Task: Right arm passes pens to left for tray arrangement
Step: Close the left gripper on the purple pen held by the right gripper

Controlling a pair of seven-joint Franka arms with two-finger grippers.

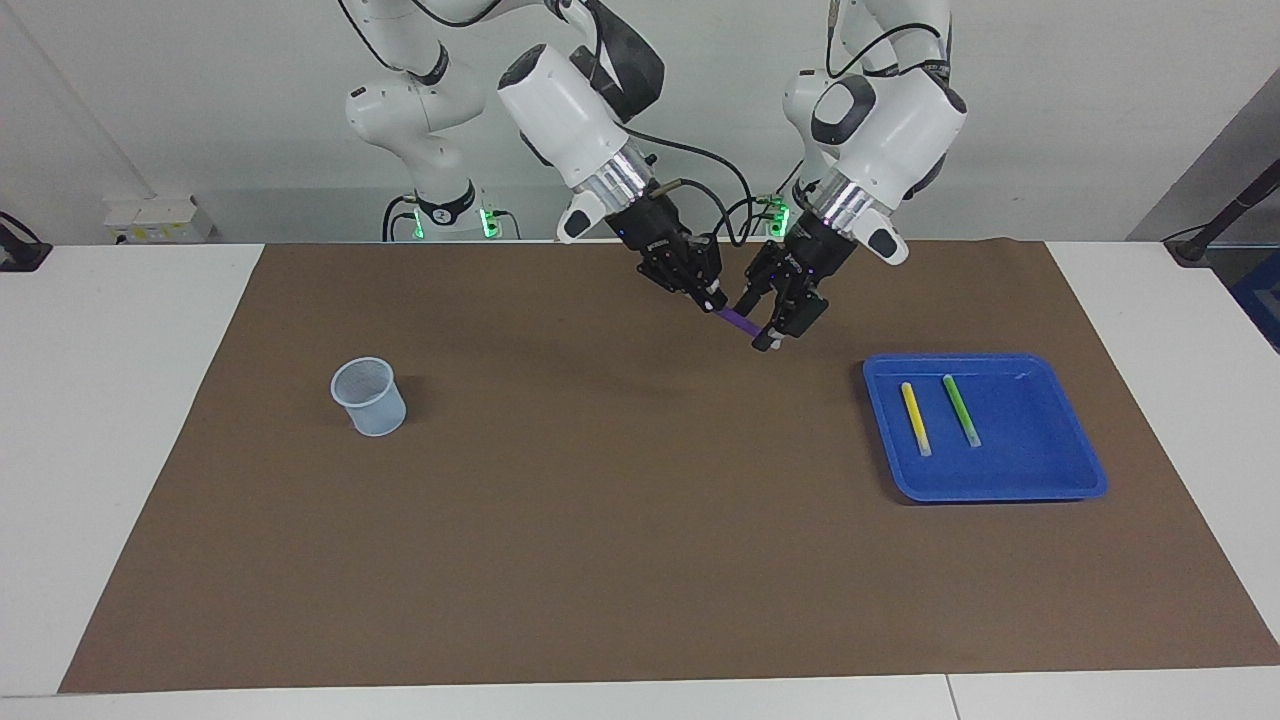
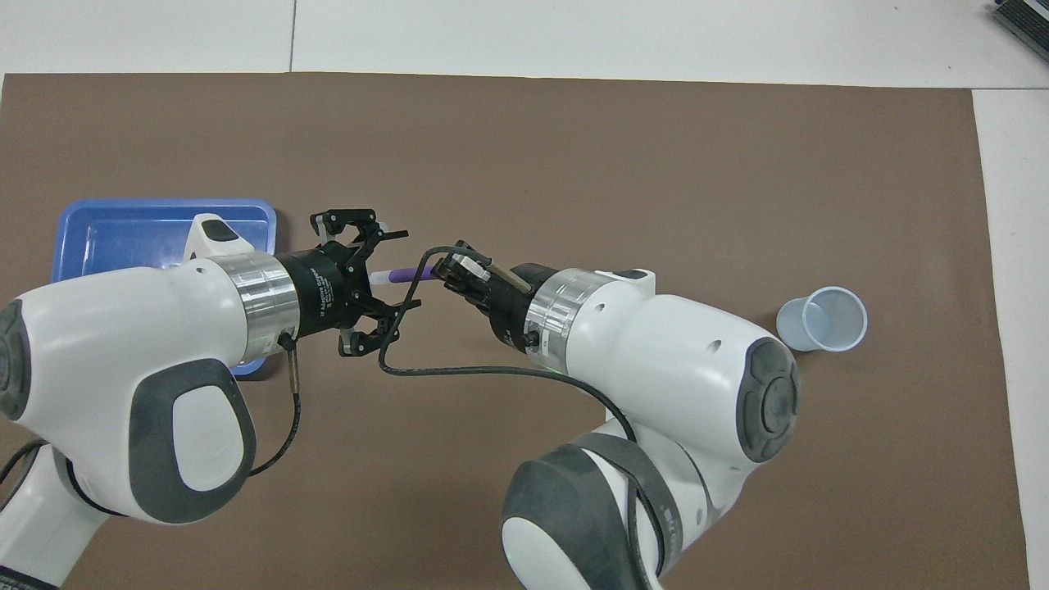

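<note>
My right gripper is shut on one end of the purple pen, holding it slantwise above the mat. My left gripper is open, its fingers on either side of the pen's pale free end, without pinching it. The blue tray lies toward the left arm's end of the table. A yellow pen and a green pen lie side by side in it. In the overhead view the left arm hides both of those pens.
A small translucent pale-blue cup stands upright on the brown mat toward the right arm's end. A black cable loops from the right wrist above the grippers.
</note>
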